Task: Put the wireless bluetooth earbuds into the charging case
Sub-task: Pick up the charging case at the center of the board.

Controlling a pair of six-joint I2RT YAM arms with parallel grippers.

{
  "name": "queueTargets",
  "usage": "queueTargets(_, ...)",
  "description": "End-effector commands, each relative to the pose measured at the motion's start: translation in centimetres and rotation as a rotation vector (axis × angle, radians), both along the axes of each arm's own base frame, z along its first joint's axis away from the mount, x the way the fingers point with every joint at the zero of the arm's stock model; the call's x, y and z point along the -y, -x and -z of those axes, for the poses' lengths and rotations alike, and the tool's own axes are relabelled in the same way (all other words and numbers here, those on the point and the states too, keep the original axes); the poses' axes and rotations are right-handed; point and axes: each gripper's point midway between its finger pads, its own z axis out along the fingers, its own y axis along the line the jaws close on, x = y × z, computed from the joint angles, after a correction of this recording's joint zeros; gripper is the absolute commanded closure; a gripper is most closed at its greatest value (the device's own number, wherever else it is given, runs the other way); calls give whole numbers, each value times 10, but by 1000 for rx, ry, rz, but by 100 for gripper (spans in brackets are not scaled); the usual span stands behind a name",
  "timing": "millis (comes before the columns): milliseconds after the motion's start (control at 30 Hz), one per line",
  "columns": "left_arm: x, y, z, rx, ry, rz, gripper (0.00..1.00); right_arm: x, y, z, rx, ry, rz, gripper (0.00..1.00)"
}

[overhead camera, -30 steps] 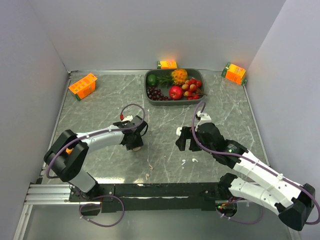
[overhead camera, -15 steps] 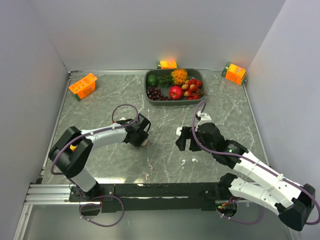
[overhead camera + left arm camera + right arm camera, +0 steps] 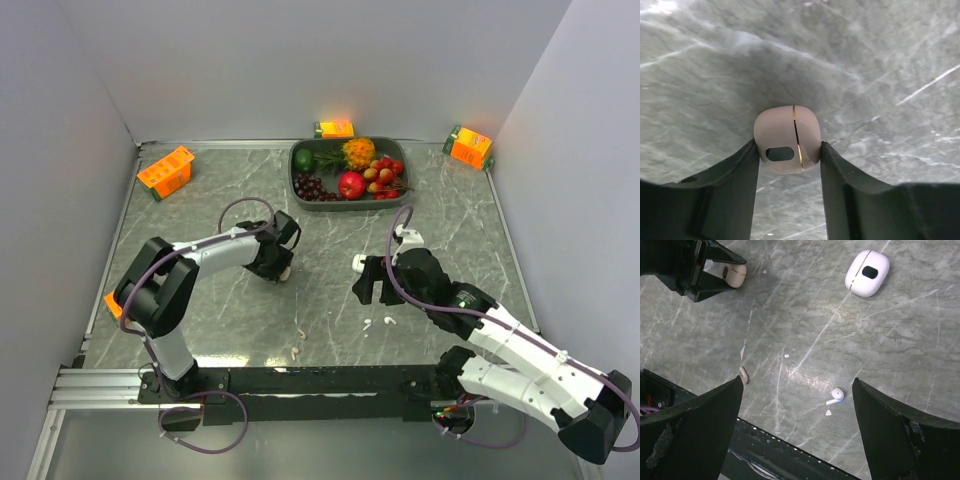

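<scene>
The charging case [image 3: 787, 140], cream-beige with a thin seam and a dark oval slot, sits pinched between the fingertips of my left gripper [image 3: 789, 152]. From above, that gripper [image 3: 281, 264] is left of the table's middle, with the charging case [image 3: 286, 272] at its tip. It also shows in the right wrist view at the top left [image 3: 735, 274]. Two white earbuds [image 3: 369, 323] [image 3: 389, 320] lie on the marble in front of my right gripper [image 3: 368, 288]. The right gripper [image 3: 797, 385] hangs open above one earbud [image 3: 836, 395], not touching it.
A second, white case [image 3: 867, 272] lies beyond the earbud. Small beige pieces [image 3: 300, 333] [image 3: 743, 375] lie near the black front rail [image 3: 320, 380]. A grey fruit tray [image 3: 300, 193] stands at the back. Orange cartons [image 3: 166, 170] [image 3: 468, 147] [image 3: 335, 128] line the back.
My left gripper has carried the cream case a little toward the back and right, and its arm has swung round. The right arm has stayed still.
</scene>
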Motion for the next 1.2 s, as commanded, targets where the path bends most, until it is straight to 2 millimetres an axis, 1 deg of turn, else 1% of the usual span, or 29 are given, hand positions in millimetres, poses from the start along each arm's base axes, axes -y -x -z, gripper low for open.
queueTargets(0,-25,19,8,-70,-120,41,44,0,0,-4,21,-18,3,2)
queueTargets(33,-26,20,7,-67,-127,46,35,0,0,-3,20,-19,6,2)
queueTargets(133,-29,22,5,-73,-140,50,22,-1,-1,-6,23,-28,7,2)
queueTargets(167,-31,24,4,-76,-145,53,21,-1,0,-6,22,-33,6,2)
queueTargets(200,-32,25,4,-78,-147,55,15,-2,0,-7,24,-38,6,2)
queueTargets(300,-35,25,-7,-63,-157,64,9,-2,1,-9,28,-46,5,2)
queueTargets(333,-34,26,-19,-40,-155,78,8,-1,2,-9,28,-48,6,2)
queueTargets(367,-38,22,-30,-4,-200,129,8,0,2,-10,28,-46,8,2)
queueTargets(400,-37,17,-50,42,-215,168,8,1,3,-9,29,-42,8,2)
queueTargets(433,-33,17,-59,76,-243,234,7,3,2,-11,36,-43,12,2)
queueTargets(467,-35,16,-65,103,-316,365,7,4,3,-9,37,-37,10,2)
queueTargets(500,-27,10,-73,157,-323,444,5,5,3,-9,41,-35,11,2)
queueTargets(533,-20,16,-71,168,-357,540,4,7,2,-10,52,-31,17,2)
queueTargets(567,-25,21,-66,153,-422,637,2,8,2,-9,54,-27,18,2)
queueTargets(600,-23,30,-56,135,-456,699,1,9,1,-9,58,-24,23,2)
queueTargets(633,-21,33,-50,134,-472,744,3,10,1,-9,58,-19,28,2)
queueTargets(667,-18,38,-44,136,-495,834,4,10,1,-9,58,-18,27,2)
queueTargets(700,-16,55,-29,112,-482,911,4,10,0,-10,57,-16,29,2)
queueTargets(733,-7,54,-27,150,-463,938,4,10,1,-7,51,-9,28,2)
queueTargets(767,-6,59,-22,155,-454,968,4,10,0,-8,52,-10,30,2)
queueTargets(800,-10,69,-13,150,-435,979,4,10,1,-8,51,-10,29,2)
queueTargets(900,-15,69,-14,182,-420,919,4,11,1,-7,47,-5,32,2)
queueTargets(1033,-21,61,-23,240,-418,849,4,8,0,-6,44,-3,21,2)
queueTargets(1100,-21,56,-22,252,-409,842,4,6,0,-5,34,-2,15,2)
queueTargets(1167,-16,52,-22,253,-391,860,4,5,0,-5,30,-2,13,2)
